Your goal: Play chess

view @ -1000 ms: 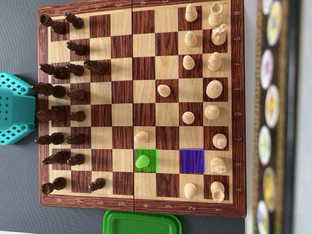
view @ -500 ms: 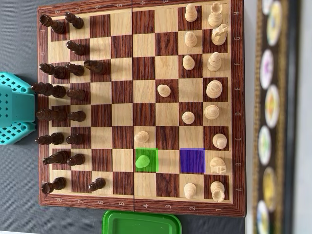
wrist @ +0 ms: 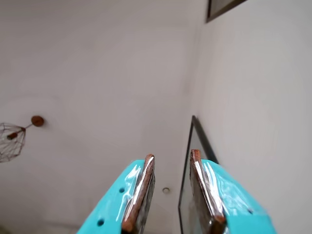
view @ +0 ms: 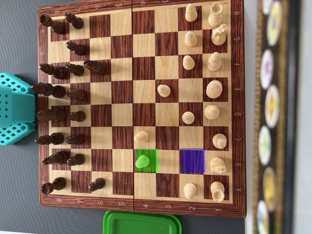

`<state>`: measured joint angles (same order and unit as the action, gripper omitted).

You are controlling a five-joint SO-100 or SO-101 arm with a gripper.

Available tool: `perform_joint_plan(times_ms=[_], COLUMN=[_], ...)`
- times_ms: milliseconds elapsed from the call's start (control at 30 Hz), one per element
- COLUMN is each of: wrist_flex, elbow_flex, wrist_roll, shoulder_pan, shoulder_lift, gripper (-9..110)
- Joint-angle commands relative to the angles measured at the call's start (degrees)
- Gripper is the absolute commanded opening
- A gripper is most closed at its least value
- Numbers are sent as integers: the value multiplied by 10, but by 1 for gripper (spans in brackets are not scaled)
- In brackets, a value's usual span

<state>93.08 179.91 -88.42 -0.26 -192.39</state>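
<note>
Inspection finding: nothing on the chessboard (view: 139, 204) has moved across the last second. Every piece occupies the same square as before, and my turquoise arm (view: 14, 109) is moving, still off the board's left edge in the overhead view, with only a slight shift in its outline.

My jaws stand slightly parted and hold nothing. In the wrist view the gripper (wrist: 171, 158) points up at a pale wall and ceiling (no board or piece is in that view at all), with a clear gap between the two brown-edged pads.

The piece of interest is the pawn tinted green (view: 143, 161), standing on the green-marked square (view: 152, 152) in the second row up from the board's near edge, as the overhead view shows it. Two squares to its right in the same row lies the blue-marked square (view: 192, 160), which is bare. Directly above the green square stands another light pawn (view: 141, 137), close enough to be knocked during a descent. A green lid (view: 141, 223) lies on the tabletop just below the board's near edge.

Assessment: the move is not yet under way. I judge the markings to pair pawn and bare square, but which is origin and which is goal I cannot tell.
</note>
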Motion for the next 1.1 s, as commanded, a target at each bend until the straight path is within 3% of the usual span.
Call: perform_joint_plan(times_ms=[0,267,1067], wrist_flex=[31,105,104], elbow_flex=[11,11,11], wrist_roll=[3,54,52], shoulder_pan=[-4,-9,-6], shoulder_lift=[6,6,6], gripper=[12,12,12])
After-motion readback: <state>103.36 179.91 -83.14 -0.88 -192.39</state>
